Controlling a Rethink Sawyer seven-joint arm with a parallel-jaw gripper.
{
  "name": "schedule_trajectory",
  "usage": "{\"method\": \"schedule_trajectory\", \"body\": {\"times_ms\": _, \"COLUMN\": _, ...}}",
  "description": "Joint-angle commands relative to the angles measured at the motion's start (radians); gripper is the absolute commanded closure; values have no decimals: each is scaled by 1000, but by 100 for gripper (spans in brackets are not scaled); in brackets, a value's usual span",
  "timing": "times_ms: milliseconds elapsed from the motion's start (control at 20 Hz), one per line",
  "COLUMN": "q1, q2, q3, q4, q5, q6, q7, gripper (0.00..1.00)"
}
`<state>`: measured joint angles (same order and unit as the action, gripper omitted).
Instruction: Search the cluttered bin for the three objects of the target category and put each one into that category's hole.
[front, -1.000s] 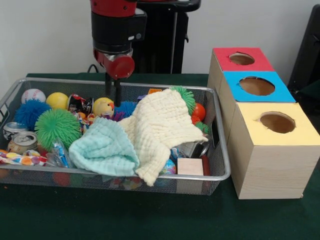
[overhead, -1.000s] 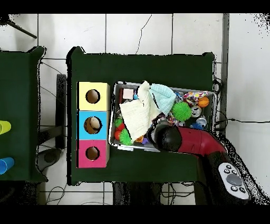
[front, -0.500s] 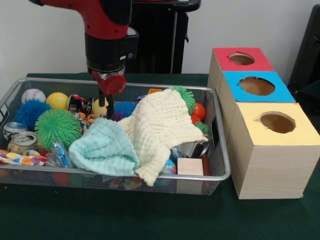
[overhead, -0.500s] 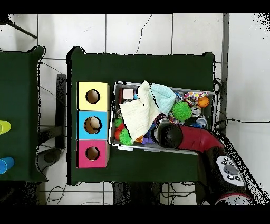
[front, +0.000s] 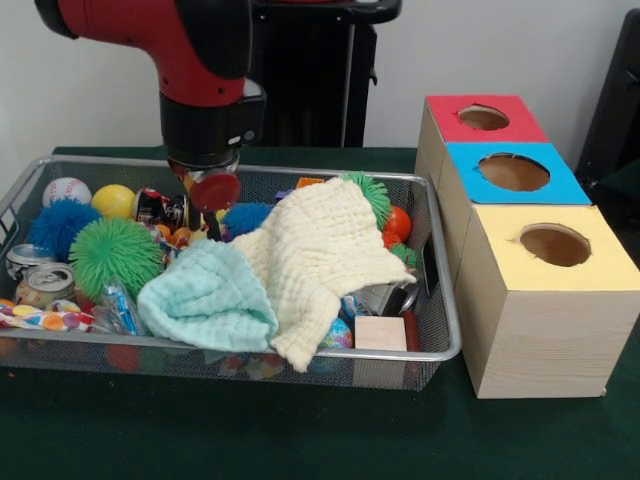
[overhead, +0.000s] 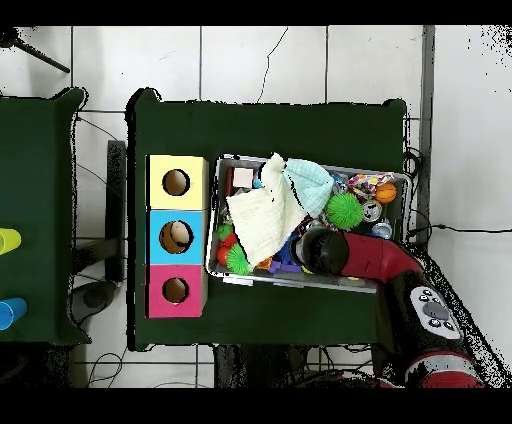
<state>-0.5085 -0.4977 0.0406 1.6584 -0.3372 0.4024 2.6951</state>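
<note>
My pincer (front: 212, 222) dips into the wire bin (front: 440, 300) among toys at its far side, beside the blue spiky ball (front: 247, 216); whether it is spread or closed, I cannot tell. A cream cloth (front: 320, 255) and mint cloth (front: 208, 296) cover the middle. Right of the bin, touching it, stand the red box (front: 478, 118), blue box (front: 512, 172) and yellow box (front: 552, 246) with round holes on the green desk (front: 300, 430).
</note>
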Motion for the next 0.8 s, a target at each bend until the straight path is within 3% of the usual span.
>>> {"method": "schedule_trajectory", "body": {"times_ms": 50, "q1": -13, "q2": 7, "q3": 29, "q4": -13, "q5": -5, "q6": 101, "q7": -68, "gripper": 0}}
{"method": "schedule_trajectory", "body": {"times_ms": 600, "q1": -42, "q2": -147, "q3": 77, "q4": 53, "q5": 50, "q6": 333, "q7": -129, "gripper": 0}}
{"method": "schedule_trajectory", "body": {"times_ms": 800, "q1": -70, "q2": -132, "q3": 108, "q4": 82, "q5": 50, "q6": 298, "q7": -128, "gripper": 0}}
